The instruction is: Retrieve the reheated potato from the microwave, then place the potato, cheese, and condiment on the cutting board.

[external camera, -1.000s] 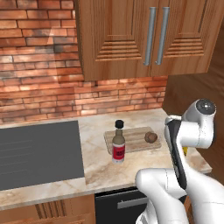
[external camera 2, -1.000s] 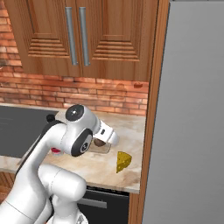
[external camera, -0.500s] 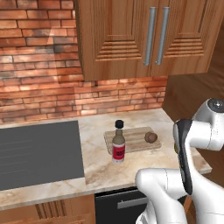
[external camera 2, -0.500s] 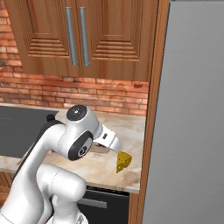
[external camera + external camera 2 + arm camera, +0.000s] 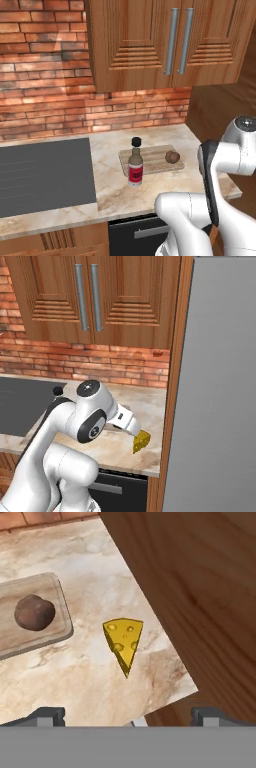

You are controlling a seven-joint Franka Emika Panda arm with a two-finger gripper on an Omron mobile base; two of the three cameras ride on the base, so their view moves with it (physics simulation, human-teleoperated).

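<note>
One of the three items already sits on the cutting board (image 5: 150,159): the condiment (image 5: 135,164) stands just in front of its left end, the potato (image 5: 172,157) on it toward its right. Further right, off the board on bare worktop (image 5: 90,682) near the wooden side panel (image 5: 200,592), lies the cheese (image 5: 124,640). Your gripper (image 5: 127,714) hovers above it, jaws spread wide and empty. Centre over the wedge, turn to close across its slanted sides, and keep clear of the panel as you descend.
</note>
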